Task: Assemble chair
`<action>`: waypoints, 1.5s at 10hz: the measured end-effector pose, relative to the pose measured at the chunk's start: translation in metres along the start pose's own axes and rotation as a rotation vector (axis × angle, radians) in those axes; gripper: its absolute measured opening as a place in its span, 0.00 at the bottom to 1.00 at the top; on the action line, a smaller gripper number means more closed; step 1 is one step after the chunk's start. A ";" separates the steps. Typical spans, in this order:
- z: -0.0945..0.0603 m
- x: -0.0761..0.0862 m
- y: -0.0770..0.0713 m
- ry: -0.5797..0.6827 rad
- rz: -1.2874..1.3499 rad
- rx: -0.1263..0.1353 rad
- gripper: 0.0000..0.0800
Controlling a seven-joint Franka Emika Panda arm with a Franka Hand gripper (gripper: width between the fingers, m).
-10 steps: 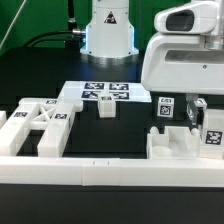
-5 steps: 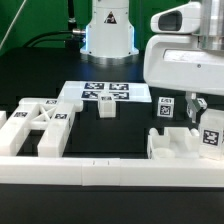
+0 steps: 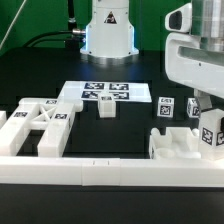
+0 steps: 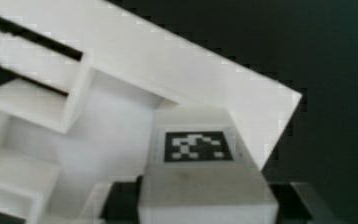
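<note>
Since a second ago the arm (image 3: pixel 195 50) has turned the gripper in place, and the picture's edge cuts off part of its white housing. The tagged block (image 3: pixel 210 134) it holds has turned with it. The jaws are closed on that block: in the wrist view the dark fingers (image 4: pixel 293 197) sit against both its sides, with its tag facing the camera (the very tips lie outside the picture).

The block stands near the front corner of the black surface (image 3: pixel 40 70) on the exterior view's right, just beside the notched white piece (image 3: pixel 176 146). I cannot tell whether the two touch. A smaller tagged piece (image 3: pixel 165 107) stands just behind them.

Toward the front corner on the exterior view's left lies the cross-braced piece (image 3: pixel 38 125), behind the long border rail (image 3: pixel 100 172). A small block (image 3: pixel 105 108) sits mid-surface, at the front edge of the marker board (image 3: pixel 105 91).
</note>
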State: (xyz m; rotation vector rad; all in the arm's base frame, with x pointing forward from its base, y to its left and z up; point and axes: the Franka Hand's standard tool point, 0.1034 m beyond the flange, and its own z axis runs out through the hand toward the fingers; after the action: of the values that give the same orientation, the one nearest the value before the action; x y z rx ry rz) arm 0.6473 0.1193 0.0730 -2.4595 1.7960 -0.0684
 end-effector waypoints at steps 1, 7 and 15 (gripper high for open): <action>0.000 0.000 0.000 0.000 0.037 0.001 0.36; -0.001 -0.001 0.000 -0.003 -0.392 -0.006 0.80; -0.002 0.005 0.002 0.000 -1.106 -0.076 0.81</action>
State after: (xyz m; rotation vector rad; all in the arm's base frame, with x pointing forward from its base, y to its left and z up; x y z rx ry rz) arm 0.6464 0.1139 0.0751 -3.1317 0.2457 -0.0717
